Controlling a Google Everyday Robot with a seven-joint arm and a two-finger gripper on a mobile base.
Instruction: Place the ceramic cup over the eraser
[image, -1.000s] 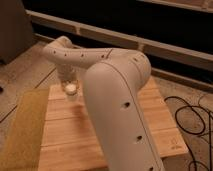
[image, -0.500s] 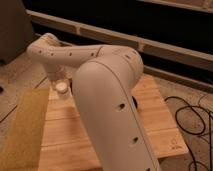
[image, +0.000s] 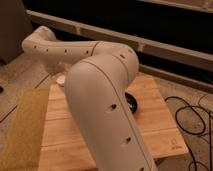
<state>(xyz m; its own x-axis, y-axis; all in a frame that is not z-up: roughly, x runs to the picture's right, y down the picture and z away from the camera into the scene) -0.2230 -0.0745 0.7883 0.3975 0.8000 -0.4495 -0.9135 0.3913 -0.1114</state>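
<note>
The tool (image: 58, 73) is found at the far left corner of the table (image: 160, 125). It sits below the bent wrist and is largely hidden by the robot's arm (image: 100, 100). It is shut, but whether it is closed on anything thin cannot be told. A small pale shape, taken to be the ceramic cup (image: 61, 79), is seen just beneath the tool, near the table's left edge. The eraser is not seen and is judged to be hidden by the arm or by the cup itself. The black bowl (image: 132, 102) is partly shown near the table's middle, well apart from the cup.

The covering step is judged to be in hand. The cup should be held mouth down, centred over the eraser and lowered straight. It should be let go only once its rim is seated flat on the wood. Sideways drift should be avoided, since the table's edge is close and the cup could be tipped off it.
</note>
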